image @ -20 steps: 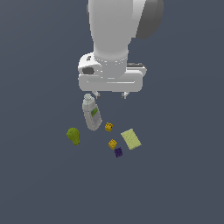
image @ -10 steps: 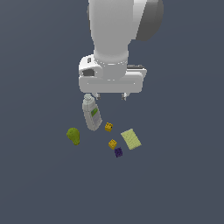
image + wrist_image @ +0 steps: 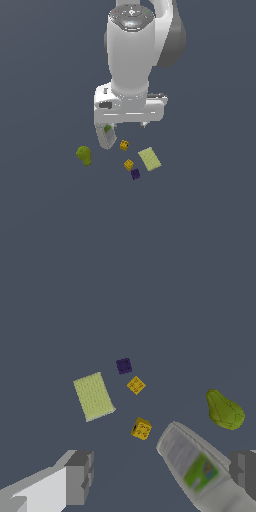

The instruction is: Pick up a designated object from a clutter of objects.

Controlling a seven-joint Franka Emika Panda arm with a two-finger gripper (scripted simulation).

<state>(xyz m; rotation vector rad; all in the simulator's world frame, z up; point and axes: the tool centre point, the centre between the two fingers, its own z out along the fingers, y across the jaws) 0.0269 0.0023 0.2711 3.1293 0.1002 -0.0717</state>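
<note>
Two yellow bricks lie w/ the purple brick just beside the nearer one, on the desk next to the flat pad. Pincer released, fingers spread wide, holding nothing, well above the clutter. Bottle lies beneath it; pear apart.

The exterior view faces my arm from in front and above, at a distance. My wrist camera looks down, closer. Both share the purple brick and pad.
</note>
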